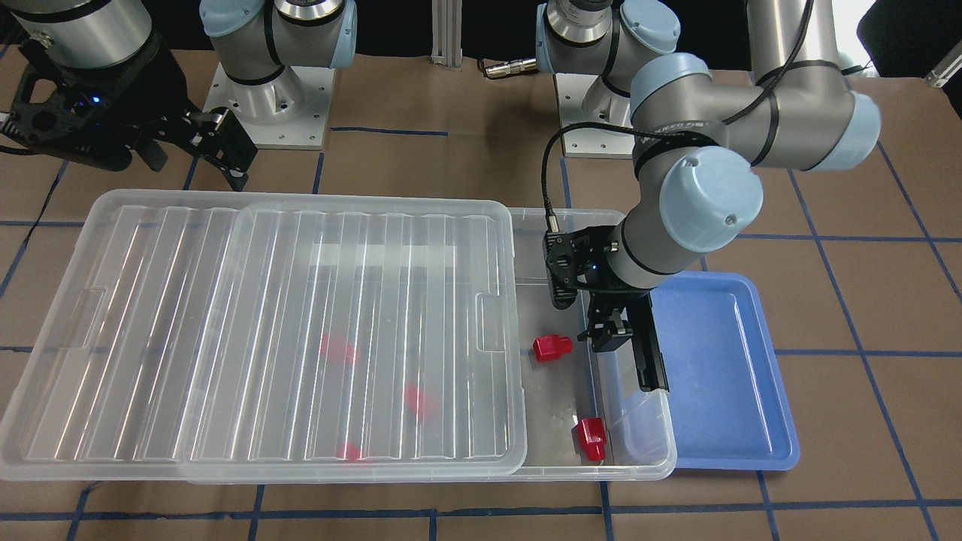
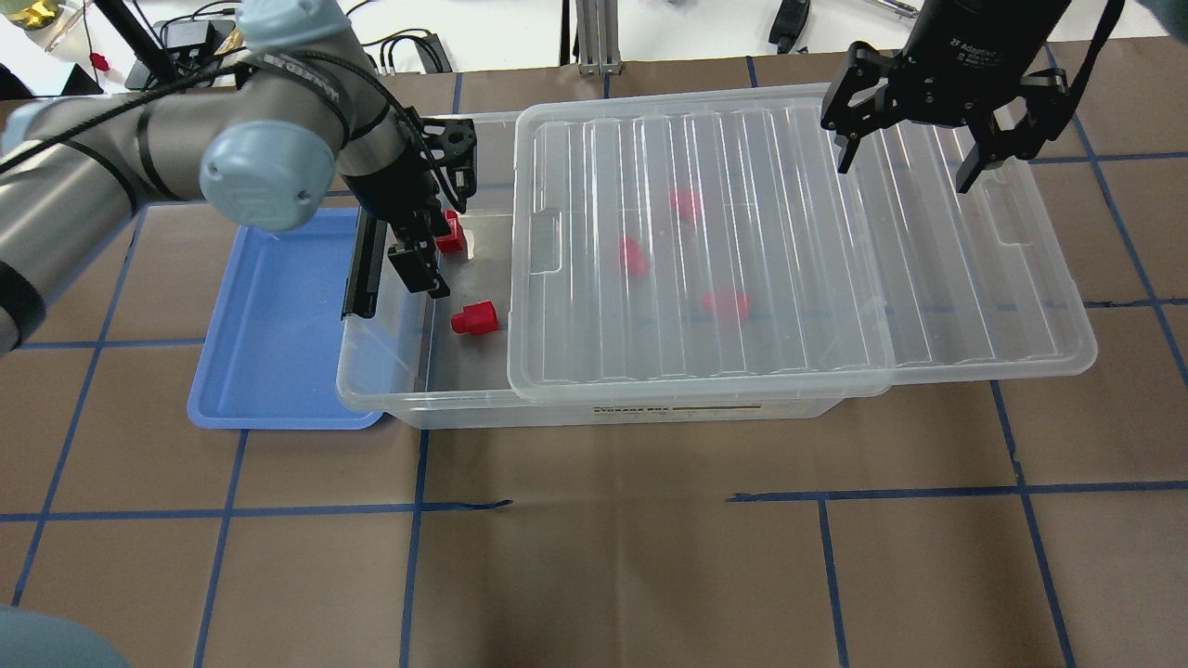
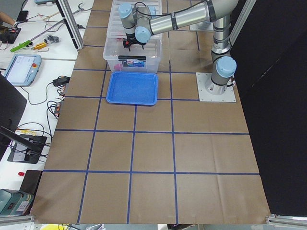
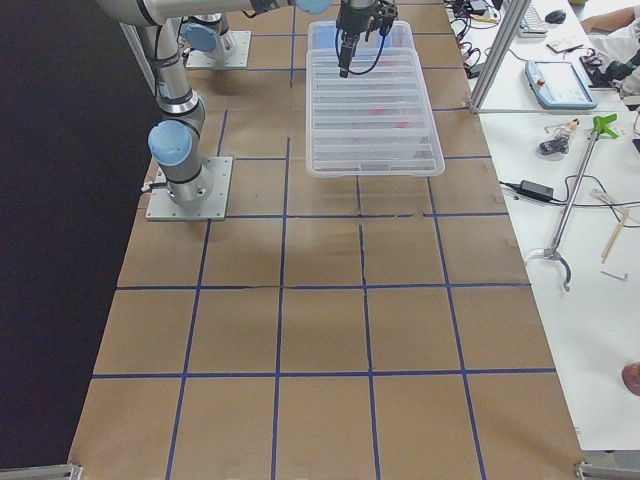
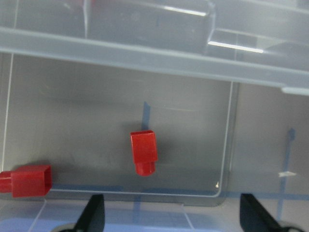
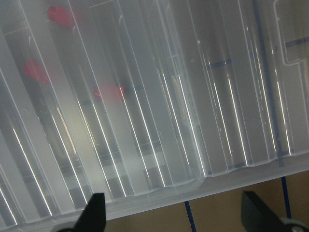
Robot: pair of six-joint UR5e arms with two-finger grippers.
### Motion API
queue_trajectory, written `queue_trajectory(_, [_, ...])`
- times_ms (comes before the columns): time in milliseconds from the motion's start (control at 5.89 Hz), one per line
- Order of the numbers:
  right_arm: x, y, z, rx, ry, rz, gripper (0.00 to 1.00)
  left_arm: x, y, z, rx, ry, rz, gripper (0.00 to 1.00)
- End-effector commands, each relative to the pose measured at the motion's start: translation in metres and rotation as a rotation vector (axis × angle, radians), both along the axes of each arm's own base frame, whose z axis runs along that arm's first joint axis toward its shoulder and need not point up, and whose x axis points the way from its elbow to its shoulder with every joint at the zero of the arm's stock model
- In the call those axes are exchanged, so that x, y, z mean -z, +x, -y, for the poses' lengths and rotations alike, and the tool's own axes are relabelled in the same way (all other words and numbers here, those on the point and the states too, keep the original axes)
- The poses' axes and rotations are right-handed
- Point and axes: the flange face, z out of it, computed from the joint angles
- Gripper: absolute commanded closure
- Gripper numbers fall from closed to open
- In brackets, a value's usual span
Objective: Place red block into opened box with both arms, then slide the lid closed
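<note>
The clear box (image 2: 445, 408) lies across the table with its ribbed lid (image 2: 789, 260) slid partway off toward my right. Two red blocks (image 2: 474, 317) (image 2: 451, 232) rest on the uncovered floor. Three more show as red blurs under the lid (image 1: 361, 300). My left gripper (image 2: 390, 278) hangs open and empty over the box's open end. In its wrist view one red block (image 5: 144, 152) lies below the spread fingers and another (image 5: 29, 180) sits at the left edge. My right gripper (image 2: 907, 162) hovers open above the lid's far edge, holding nothing.
A blue tray (image 2: 269, 315) sits against the box's open short end, under my left arm. Both arm bases (image 1: 270, 113) stand behind the box. Benches with tools and cables line the table's side opposite the arm bases in the side views.
</note>
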Motion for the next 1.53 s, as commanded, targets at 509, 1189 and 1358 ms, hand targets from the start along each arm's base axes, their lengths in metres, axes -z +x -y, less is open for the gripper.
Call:
queue_trajectory(509, [0.006, -0.176, 0.012, -0.184, 0.023, -0.028, 0.0, -0.146, 0.021, -0.061, -0.517, -0.034, 0.173, 0.02])
queue_trajectory(1189, [0.138, -0.298, 0.033, -0.306, 0.094, -0.051, 0.0, -0.165, 0.022, -0.054, -1.387, -0.086, 0.152, 0.02])
queue_trajectory(1358, [0.166, -0.309, 0.025, -0.285, 0.073, -0.083, 0.0, -0.165, 0.022, -0.053, -1.451, -0.083, 0.148, 0.02])
